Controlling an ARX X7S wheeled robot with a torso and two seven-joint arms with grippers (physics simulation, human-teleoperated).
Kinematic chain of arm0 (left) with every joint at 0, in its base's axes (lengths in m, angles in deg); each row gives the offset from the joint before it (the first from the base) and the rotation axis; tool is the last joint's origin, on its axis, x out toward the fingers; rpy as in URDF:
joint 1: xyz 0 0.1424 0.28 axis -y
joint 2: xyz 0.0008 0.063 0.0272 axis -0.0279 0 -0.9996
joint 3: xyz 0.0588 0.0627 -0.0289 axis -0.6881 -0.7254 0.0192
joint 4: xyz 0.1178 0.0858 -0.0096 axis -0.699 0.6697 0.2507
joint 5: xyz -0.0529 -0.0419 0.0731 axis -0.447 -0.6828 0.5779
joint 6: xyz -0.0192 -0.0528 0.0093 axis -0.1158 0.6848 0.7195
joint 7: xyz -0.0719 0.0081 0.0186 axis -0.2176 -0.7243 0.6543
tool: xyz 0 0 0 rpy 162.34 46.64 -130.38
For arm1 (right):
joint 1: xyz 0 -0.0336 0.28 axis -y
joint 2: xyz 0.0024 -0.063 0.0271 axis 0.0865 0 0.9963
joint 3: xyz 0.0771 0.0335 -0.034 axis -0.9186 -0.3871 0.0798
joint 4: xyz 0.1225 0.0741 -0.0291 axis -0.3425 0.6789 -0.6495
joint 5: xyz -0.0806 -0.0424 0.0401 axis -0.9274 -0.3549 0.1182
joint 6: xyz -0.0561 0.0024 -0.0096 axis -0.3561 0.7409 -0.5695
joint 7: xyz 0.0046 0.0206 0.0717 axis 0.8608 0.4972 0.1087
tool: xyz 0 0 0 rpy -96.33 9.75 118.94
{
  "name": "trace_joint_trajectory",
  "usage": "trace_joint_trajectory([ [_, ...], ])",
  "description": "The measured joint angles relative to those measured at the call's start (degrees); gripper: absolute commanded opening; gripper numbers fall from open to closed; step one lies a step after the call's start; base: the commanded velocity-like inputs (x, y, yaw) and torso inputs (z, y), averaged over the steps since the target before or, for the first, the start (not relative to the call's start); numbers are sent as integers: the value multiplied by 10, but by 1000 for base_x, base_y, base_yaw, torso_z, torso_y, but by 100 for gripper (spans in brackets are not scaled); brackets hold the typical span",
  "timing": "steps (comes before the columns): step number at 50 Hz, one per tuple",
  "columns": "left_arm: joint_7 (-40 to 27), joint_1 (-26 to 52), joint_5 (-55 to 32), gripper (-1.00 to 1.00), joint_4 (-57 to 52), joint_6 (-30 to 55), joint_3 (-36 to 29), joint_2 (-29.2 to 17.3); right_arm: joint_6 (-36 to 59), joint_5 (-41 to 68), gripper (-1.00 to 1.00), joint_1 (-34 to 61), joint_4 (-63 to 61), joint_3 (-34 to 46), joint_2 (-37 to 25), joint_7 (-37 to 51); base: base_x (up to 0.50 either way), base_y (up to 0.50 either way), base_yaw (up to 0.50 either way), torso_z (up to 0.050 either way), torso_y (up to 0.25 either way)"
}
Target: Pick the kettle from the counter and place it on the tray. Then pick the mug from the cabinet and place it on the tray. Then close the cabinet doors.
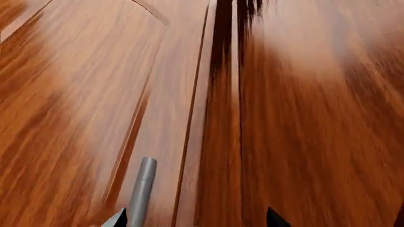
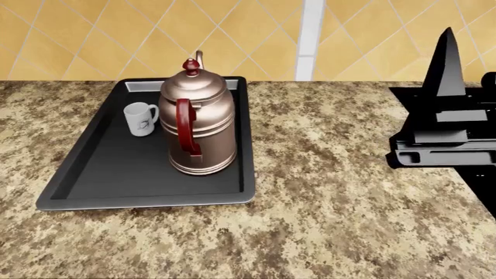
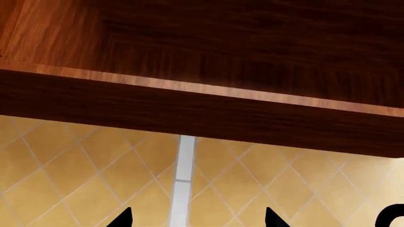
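The copper kettle (image 2: pixel 198 129) stands upright on the dark grey tray (image 2: pixel 93 180), which lies on the granite counter (image 2: pixel 333 197). The white mug (image 2: pixel 140 119) stands on the tray just left of the kettle. My left gripper (image 1: pixel 197 220) is open and empty, close in front of the wooden cabinet doors (image 1: pixel 303 123). One of its fingertips (image 1: pixel 120 218) is beside a grey bar handle (image 1: pixel 143 187). A dark narrow seam runs between the two door panels. My right gripper (image 3: pixel 197 220) is open and empty, facing the tiled wall below the cabinet's underside (image 3: pixel 208 56).
My black right arm (image 2: pixel 442 139) rises at the right edge of the head view, above the counter. The yellow tiled wall (image 2: pixel 256 40) with a white strip runs behind the counter. The left arm is out of the head view.
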State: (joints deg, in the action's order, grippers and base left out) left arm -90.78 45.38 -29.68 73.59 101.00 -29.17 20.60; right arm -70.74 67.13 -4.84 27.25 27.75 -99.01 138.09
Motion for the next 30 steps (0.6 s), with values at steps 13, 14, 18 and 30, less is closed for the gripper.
trace_joint_trajectory([
  [13,121,-1,148,100,122,104,223,142,-50,-14,100,126,-1,145,-31,-1,0,0,0,2,1],
  [14,128,-1,160,100,128,111,236,150,-54,-15,100,144,-2,165,-33,-1,0,0,0,0,0],
  [18,148,1,203,100,144,130,274,177,-76,-24,100,231,-2,263,-38,2,0,0,0,0,0],
  [30,178,11,275,100,169,143,297,212,-122,-42,100,451,-2,493,-55,-1,0,0,0,0,0],
])
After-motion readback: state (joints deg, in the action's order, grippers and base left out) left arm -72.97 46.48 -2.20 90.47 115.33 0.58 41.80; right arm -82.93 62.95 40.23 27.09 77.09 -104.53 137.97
